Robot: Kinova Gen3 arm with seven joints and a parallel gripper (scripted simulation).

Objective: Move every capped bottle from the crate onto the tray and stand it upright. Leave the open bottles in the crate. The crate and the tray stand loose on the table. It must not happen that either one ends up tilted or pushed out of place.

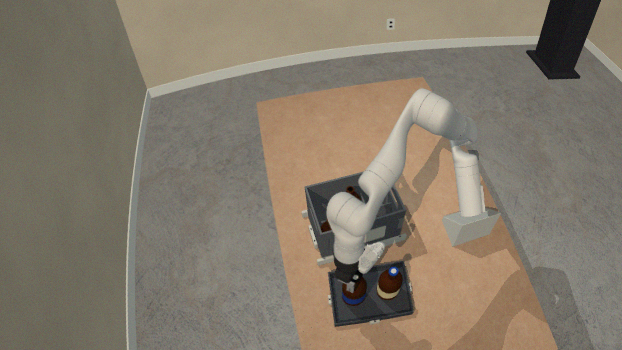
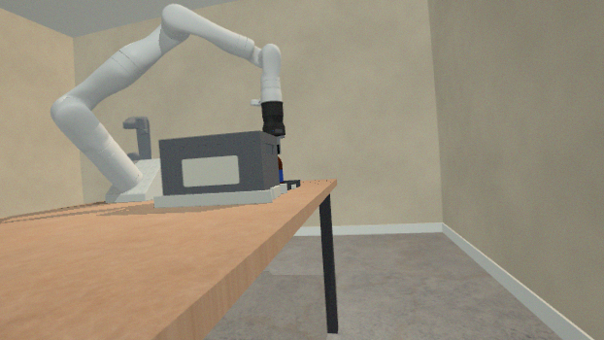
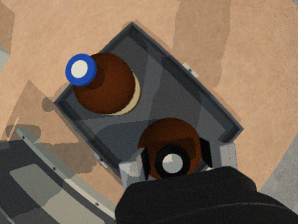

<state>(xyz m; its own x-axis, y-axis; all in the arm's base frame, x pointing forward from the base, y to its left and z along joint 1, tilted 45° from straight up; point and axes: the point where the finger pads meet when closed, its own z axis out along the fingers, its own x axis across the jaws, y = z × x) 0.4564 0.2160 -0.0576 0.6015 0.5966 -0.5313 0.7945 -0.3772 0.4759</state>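
Note:
The dark tray [image 1: 372, 300] lies on the table in front of the grey crate. Two brown capped bottles stand upright on the tray. One with a blue cap [image 1: 389, 283] [image 3: 105, 83] stands on the tray's right side in the top view. The other [image 1: 354, 291] [image 3: 172, 151] stands on the left side, straight under my gripper [image 1: 353, 282] [image 3: 174, 153]. My gripper is open, its fingers on either side of this bottle's cap and neck, holding nothing.
The robot base [image 1: 470, 225] stands to the right of the crate. The tray lies near the table's front edge [image 2: 311, 194]. In the exterior view the crate [image 2: 218, 162] hides most of the tray and bottles.

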